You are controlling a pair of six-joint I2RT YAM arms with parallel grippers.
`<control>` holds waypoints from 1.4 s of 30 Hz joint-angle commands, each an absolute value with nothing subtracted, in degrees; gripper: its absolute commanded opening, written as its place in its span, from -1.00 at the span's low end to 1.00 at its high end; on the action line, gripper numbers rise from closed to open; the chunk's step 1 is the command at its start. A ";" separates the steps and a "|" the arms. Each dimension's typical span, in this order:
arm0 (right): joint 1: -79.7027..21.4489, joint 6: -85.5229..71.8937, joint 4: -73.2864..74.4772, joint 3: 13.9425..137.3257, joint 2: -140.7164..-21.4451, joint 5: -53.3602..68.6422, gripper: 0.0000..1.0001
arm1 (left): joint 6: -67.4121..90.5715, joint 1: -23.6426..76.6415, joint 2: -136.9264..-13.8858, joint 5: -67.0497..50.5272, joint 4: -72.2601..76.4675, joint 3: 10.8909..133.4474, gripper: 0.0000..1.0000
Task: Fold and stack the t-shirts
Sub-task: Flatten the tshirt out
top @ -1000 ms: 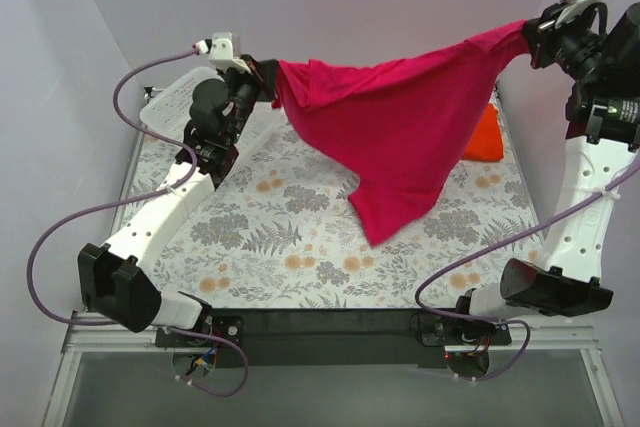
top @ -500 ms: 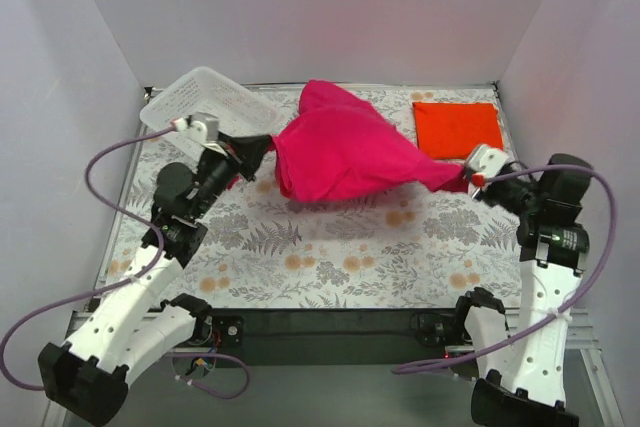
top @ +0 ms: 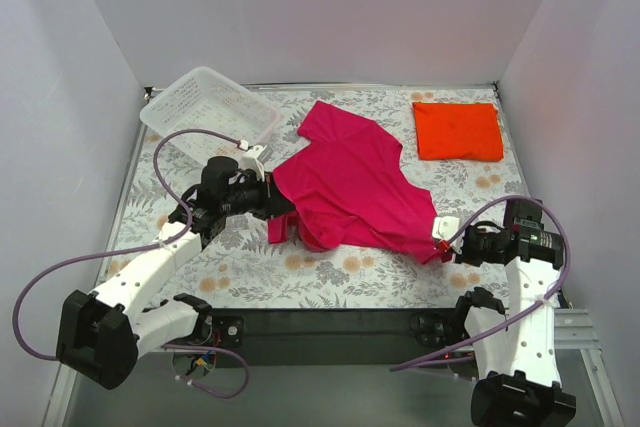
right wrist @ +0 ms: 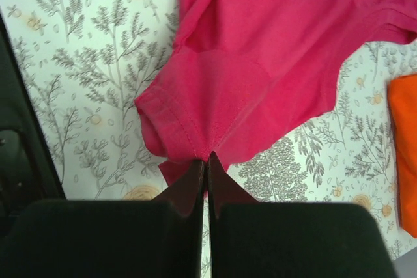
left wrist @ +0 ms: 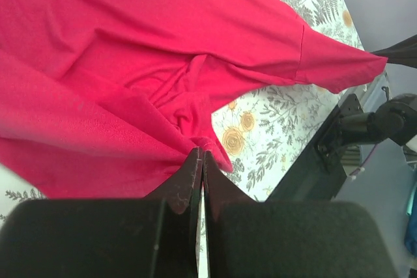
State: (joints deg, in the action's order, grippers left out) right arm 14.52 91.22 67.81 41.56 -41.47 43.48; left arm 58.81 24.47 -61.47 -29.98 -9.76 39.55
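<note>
Left pincer (top: 270, 197) and right pincer (top: 441, 244) each pinched the pink shirt (top: 350, 182). I saw it spread out, rumpled.

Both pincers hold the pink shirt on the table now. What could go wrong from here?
1. The pink shirt lies wrinkled and bunched near the left pincer. Released like this, it would probably fold crooked.
2. The right pincer pinches only a sleeve hem, which might slip if pulled.
</note>
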 commanded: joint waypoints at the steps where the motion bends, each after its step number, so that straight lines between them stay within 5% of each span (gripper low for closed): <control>1: 13.54 98.53 75.50 44.91 -40.44 41.76 -0.97 | 57.39 24.35 -59.86 -31.74 -16.50 43.06 -1.00; 6: 11.78 98.26 75.59 45.00 -38.23 42.09 -0.97 | 56.95 24.35 -57.57 -27.16 -22.31 46.22 -1.00; 7: 11.60 98.26 75.41 44.48 -38.32 42.80 -0.83 | 56.95 24.35 -57.57 -26.55 -24.76 46.67 -1.00; 8: 11.60 98.44 75.41 44.30 -38.93 44.19 -0.55 | 57.04 24.35 -57.83 -25.41 -26.09 47.10 -0.99; 9: 11.51 98.35 75.32 44.38 -39.28 44.82 0.13 | 57.22 24.35 -58.18 -25.14 -27.32 47.98 -0.68; 12: 11.60 95.12 73.13 47.19 -42.09 46.93 0.61 | 58.88 24.43 -58.36 -24.17 -31.37 48.95 -0.04; 16: 11.60 81.30 64.63 50.80 -48.67 50.62 0.64 | 59.85 24.43 -55.04 -24.00 -31.83 49.49 0.52; 20: 9.85 51.64 39.99 49.57 -58.23 49.59 0.55 | 63.44 24.35 -53.61 -16.54 -27.70 46.60 0.71; 24: 1.87 31.22 29.36 50.36 -70.90 36.15 0.18 | 71.09 24.43 -58.61 -11.26 -22.24 42.02 0.69; 27: 1.49 27.86 28.74 51.67 -78.03 29.73 0.10 | 76.72 24.43 -64.48 -10.28 -21.80 40.61 0.60; 35: 3.95 32.34 27.33 47.64 -79.27 19.34 0.12 | 80.15 28.27 -66.27 -20.57 -19.78 35.51 0.47; 42: 5.62 32.08 25.75 46.49 -82.53 20.74 0.11 | 80.34 46.30 -75.05 -6.55 -21.26 41.65 0.44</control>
State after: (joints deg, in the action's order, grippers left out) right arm 5.48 32.97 27.97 46.89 -81.58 20.78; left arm 80.01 41.80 -71.44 -14.66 -21.02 37.54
